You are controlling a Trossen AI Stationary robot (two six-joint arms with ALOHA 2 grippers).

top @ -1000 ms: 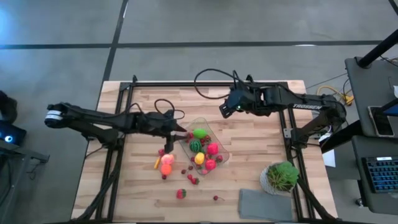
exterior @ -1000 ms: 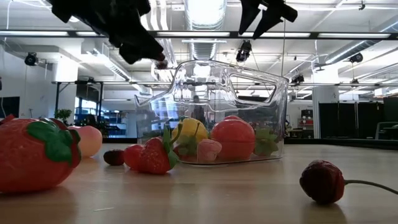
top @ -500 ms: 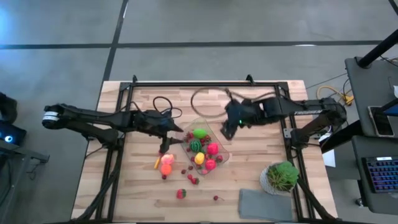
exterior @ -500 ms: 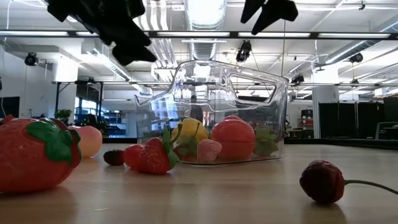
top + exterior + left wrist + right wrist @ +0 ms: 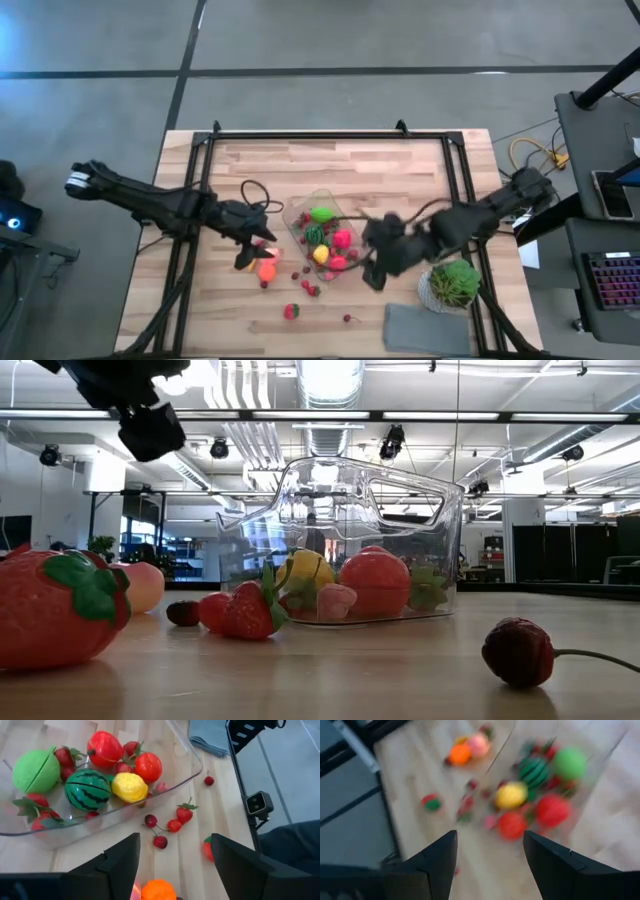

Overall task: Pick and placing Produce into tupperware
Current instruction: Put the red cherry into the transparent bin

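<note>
High view: tupperware [image 5: 305, 205] sitting mid-table, part-filled, produce [image 5: 291, 311] lying loose beside it | Left wrist: left gripper [image 5: 175, 865] spread empty, hovering over an orange [image 5: 158, 890] | Right wrist: right gripper [image 5: 490, 857] gaping, carrying nothing, hanging near the tub.

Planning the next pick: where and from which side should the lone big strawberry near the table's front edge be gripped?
Probably from straight above, fingers closing across the red body of the strawberry, clear of its green leaf cap. It lies alone on the table, apart from other pieces, so both fingers have room.
</note>
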